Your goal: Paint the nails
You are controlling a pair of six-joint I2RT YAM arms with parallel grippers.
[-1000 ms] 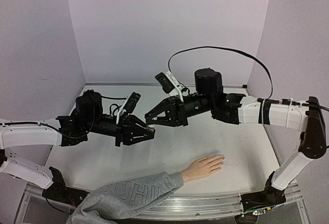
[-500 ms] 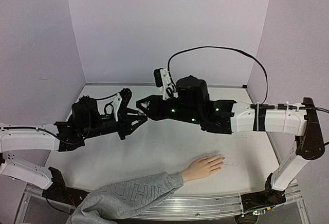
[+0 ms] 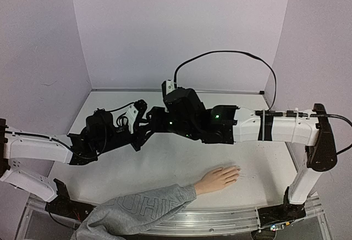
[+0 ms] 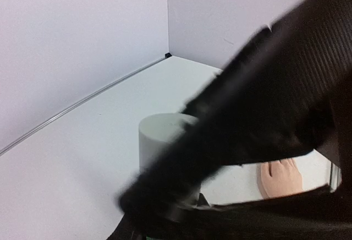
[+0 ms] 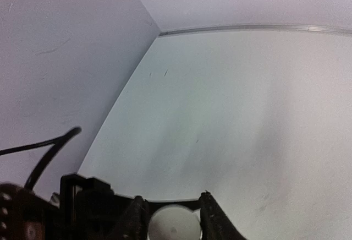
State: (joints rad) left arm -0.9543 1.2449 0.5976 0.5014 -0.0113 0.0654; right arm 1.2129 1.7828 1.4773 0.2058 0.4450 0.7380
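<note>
The mannequin hand point(image 3: 219, 178) lies palm down at the front of the table, in a grey sweatshirt sleeve point(image 3: 137, 211). Its nails point(image 3: 237, 169) are tiny and pale at the fingertips. The hand also shows in the left wrist view point(image 4: 280, 176). My left gripper point(image 3: 142, 125) holds a small whitish bottle point(image 4: 159, 141) above mid-table. My right gripper point(image 3: 152, 120) meets it from the right. In the right wrist view its fingers point(image 5: 135, 218) flank the bottle's round white top point(image 5: 173, 224). A blurred black gripper housing point(image 4: 258, 102) hides the left jaws.
The white table point(image 3: 181, 157) is walled by lilac panels at back and sides. A black cable point(image 3: 231, 53) arches above the right arm. The metal front rail point(image 3: 220, 221) runs below the sleeve.
Both grippers have moved toward each other. The right gripper, apart from the bottle a second ago, now sits around its top.
</note>
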